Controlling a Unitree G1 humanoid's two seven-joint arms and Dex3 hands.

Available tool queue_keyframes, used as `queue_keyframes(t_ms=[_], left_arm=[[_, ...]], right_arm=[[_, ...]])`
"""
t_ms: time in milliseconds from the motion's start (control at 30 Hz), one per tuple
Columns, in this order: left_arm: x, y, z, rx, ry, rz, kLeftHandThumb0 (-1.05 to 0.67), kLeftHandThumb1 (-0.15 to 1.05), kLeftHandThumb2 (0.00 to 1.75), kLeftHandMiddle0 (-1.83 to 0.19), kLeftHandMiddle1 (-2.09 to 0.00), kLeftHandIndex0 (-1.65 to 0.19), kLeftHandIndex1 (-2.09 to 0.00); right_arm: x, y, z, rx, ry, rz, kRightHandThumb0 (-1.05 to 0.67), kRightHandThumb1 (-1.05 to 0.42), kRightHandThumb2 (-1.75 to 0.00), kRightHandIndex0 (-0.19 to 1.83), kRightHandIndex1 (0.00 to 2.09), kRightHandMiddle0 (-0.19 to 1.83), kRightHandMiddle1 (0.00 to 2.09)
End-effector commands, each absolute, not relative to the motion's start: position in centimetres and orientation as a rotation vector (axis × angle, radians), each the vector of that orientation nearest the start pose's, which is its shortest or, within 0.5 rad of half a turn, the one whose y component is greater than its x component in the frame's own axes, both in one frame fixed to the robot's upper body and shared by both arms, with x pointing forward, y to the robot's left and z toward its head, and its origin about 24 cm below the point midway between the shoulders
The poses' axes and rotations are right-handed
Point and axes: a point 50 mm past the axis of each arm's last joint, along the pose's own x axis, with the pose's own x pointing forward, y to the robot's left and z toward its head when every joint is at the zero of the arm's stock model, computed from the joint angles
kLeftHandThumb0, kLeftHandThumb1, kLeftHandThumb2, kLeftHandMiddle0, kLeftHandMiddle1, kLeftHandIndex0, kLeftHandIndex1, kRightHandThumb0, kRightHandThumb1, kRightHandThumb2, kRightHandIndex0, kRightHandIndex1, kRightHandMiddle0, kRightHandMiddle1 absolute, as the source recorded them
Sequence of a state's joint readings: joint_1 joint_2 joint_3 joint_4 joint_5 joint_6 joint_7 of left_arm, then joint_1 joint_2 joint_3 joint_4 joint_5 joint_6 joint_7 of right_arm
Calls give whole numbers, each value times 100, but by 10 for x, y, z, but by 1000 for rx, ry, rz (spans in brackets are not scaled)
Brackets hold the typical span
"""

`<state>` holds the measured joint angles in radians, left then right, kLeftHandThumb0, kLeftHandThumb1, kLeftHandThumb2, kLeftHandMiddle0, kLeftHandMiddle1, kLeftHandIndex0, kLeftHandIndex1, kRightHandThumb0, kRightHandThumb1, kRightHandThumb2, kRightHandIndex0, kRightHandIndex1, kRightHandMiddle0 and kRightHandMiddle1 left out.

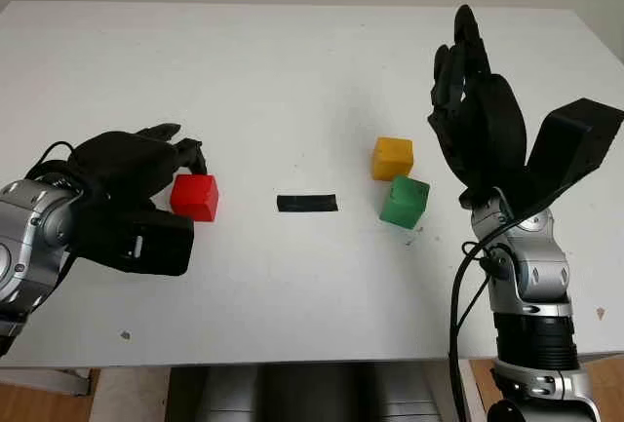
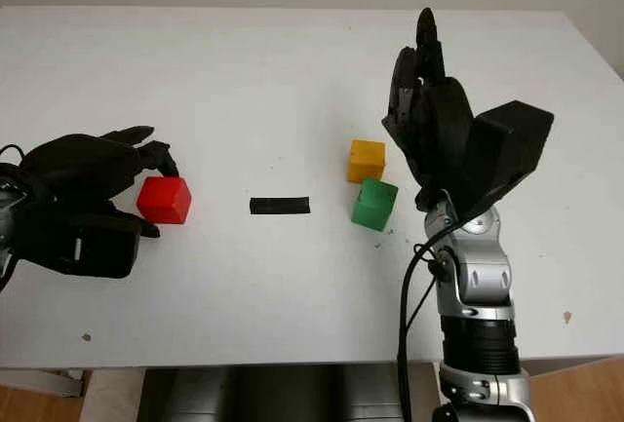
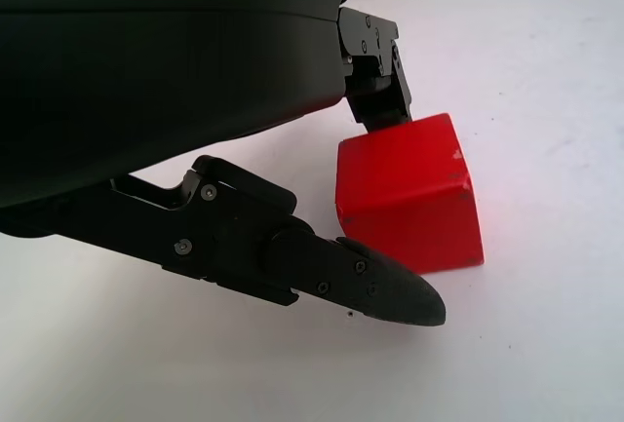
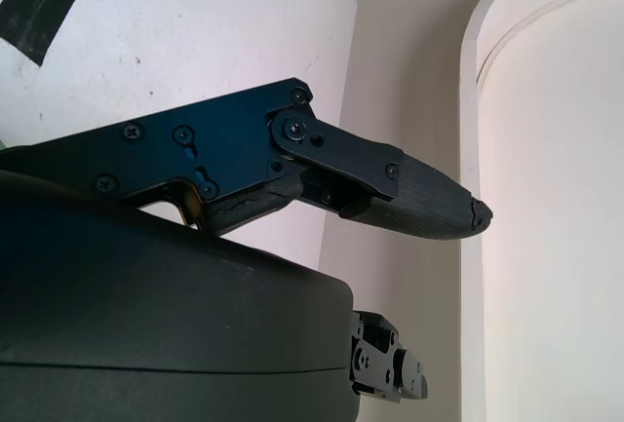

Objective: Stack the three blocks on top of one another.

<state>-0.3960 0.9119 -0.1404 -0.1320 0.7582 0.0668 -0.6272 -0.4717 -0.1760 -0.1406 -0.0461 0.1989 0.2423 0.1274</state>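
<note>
A red block (image 1: 195,197) sits on the white table (image 1: 292,81) at the left. My left hand (image 1: 180,180) is curled round it: one finger (image 3: 375,91) touches its far top edge and the thumb (image 3: 380,286) lies against its near side. The block (image 3: 409,198) rests on the table surface. To the right of centre a yellow block (image 1: 392,158) stands just behind a green block (image 1: 405,201), the two nearly touching. My right hand (image 1: 473,110) is open, raised above the table just right of those two blocks, holding nothing.
A short strip of black tape (image 1: 307,203) lies flat between the red block and the green one. The table's front edge (image 1: 292,359) runs close below both arms. A pale wall (image 4: 546,198) shows beyond the table.
</note>
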Motion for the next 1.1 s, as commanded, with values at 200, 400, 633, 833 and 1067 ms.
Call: queue_keyframes(t_ms=[200,400,633,833,1067], left_arm=[[297,230,187,1664,-36,-314,-36,105,23,-13,-6,-3,-148],[296,232,186,1659,-56,-300,-33,105,24,-15,-6,3,-161],[295,232,187,1650,-60,-281,-35,105,27,-17,-6,11,-171],[297,226,200,1656,-84,-297,-35,105,25,-17,-5,7,-169],[307,201,228,1652,-148,-417,-37,105,22,-16,-5,5,-176]], right_arm=[[321,-174,174,28,-301,126,-68,-105,-79,-19,0,-19,0],[321,-173,173,19,-301,129,-67,-105,-79,-19,0,-19,0],[321,-172,172,21,-294,131,-66,-105,-78,-19,0,-19,0],[321,-171,171,24,-292,131,-65,-105,-78,-19,0,-19,0],[320,-170,170,23,-287,135,-65,-105,-79,-19,0,-19,0]])
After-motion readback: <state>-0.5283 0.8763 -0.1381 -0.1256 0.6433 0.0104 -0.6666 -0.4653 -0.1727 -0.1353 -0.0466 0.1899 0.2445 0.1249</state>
